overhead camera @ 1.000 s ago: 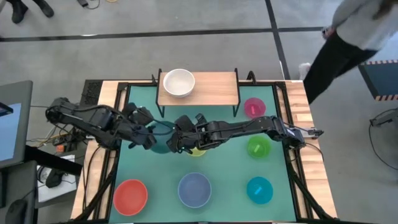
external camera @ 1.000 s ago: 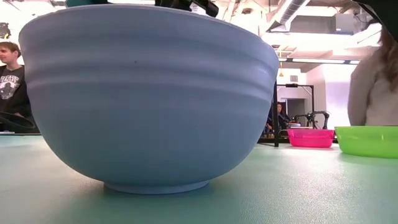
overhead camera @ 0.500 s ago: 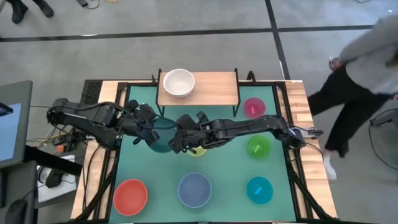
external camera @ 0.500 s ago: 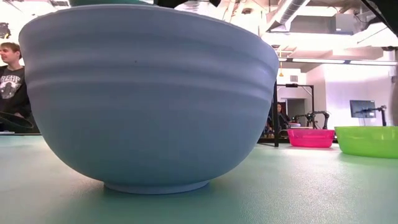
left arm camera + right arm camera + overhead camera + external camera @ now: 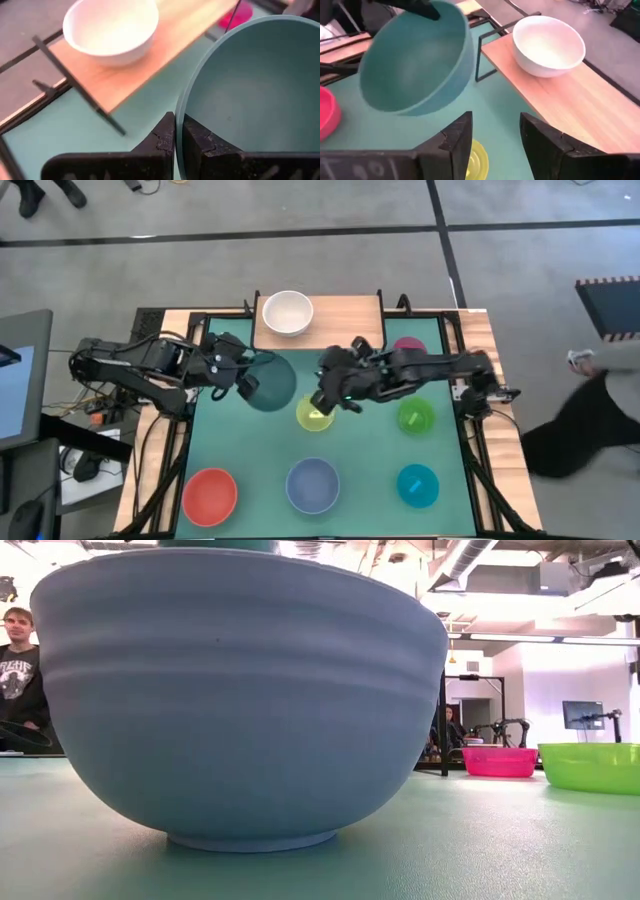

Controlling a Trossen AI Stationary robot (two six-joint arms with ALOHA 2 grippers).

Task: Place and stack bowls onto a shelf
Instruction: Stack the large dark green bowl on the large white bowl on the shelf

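My left gripper (image 5: pixel 245 382) is shut on the dark teal bowl (image 5: pixel 271 383), which hangs over the table just near of the shelf (image 5: pixel 335 328). The white bowl (image 5: pixel 288 312) stands on the shelf's plank top at its left end. My right gripper (image 5: pixel 325 396) is open and empty, above the yellow bowl (image 5: pixel 314 416), to the right of the teal bowl. In the right wrist view its fingers (image 5: pixel 455 142) stand apart, with the teal bowl (image 5: pixel 415 65) and white bowl (image 5: pixel 549 45) beyond them. My left gripper pinches the teal bowl's rim (image 5: pixel 180 111) at the bowl's left side, one finger inside the bowl and one outside. The fingers come slanting down from the table's left. The bowl is lifted clear of the table and tilted, its opening turned up and toward the right arm.
On the green table stand the pink bowl (image 5: pixel 408 352), the green bowl (image 5: pixel 416 416), the cyan bowl (image 5: pixel 417 485), the periwinkle bowl (image 5: pixel 313 485) and the red bowl (image 5: pixel 210 495). The shelf's right half is bare wood. People move beyond the table.
My right gripper has drawn back from the teal bowl toward the table's right and now hangs over the yellow bowl. My left gripper has carried the teal bowl up and toward the far edge, nearer the shelf.
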